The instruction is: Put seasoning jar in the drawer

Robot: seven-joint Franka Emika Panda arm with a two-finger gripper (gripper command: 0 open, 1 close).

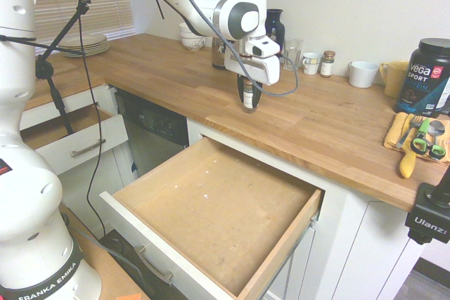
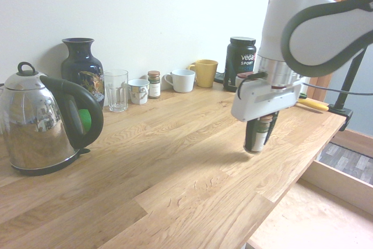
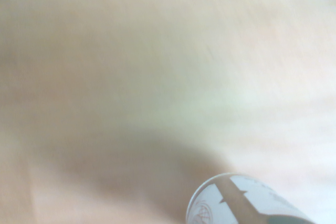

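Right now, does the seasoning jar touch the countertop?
Apart. The second exterior view shows the seasoning jar, held in the gripper, hanging above the countertop with wood visible beneath its base.

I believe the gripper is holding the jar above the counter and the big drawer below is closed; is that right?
Not quite: the gripper does hold the jar above the counter, but the drawer is pulled open, its bare wooden bottom showing in the first exterior view.
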